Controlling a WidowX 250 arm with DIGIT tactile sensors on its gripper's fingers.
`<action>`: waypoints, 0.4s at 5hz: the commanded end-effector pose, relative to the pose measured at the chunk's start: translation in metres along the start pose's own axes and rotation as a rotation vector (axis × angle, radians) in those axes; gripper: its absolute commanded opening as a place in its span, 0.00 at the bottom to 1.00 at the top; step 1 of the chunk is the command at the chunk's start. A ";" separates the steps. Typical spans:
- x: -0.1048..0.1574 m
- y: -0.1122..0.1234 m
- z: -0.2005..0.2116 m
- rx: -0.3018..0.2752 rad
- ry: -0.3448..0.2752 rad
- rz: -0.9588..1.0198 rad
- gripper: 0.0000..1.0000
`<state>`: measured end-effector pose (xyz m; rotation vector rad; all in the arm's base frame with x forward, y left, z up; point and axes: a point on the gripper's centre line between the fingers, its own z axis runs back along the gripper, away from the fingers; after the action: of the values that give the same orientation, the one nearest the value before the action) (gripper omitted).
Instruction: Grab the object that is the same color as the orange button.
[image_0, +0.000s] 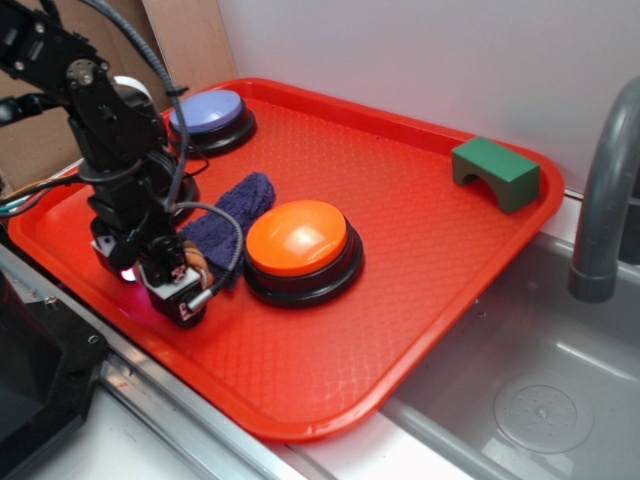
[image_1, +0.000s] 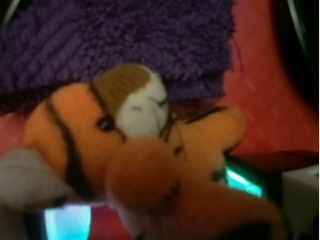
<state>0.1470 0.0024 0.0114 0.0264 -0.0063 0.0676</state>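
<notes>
Fuzzy plush tiger, shaggy cloth, textured plastic tray.

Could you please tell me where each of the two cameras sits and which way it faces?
Exterior: above the tray's near side, looking down at the orange button, blue cloth and black arm, gripper lowered.
Wrist: on the gripper, close on the plush tiger; fingers not clearly visible.
Shared: cloth and red tray.

Exterior view: set high off the front corner, looking down and across the red tray toward the back wall, sink at right. Wrist view: pressed right up close, blurred, facing down. Shared by both: plush tiger, purple cloth, tray surface.
</notes>
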 end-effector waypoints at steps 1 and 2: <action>0.021 0.006 0.001 0.005 -0.068 0.012 0.00; 0.025 0.007 0.001 0.007 -0.068 0.008 0.00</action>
<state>0.1689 0.0062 0.0131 0.0326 -0.0540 0.0734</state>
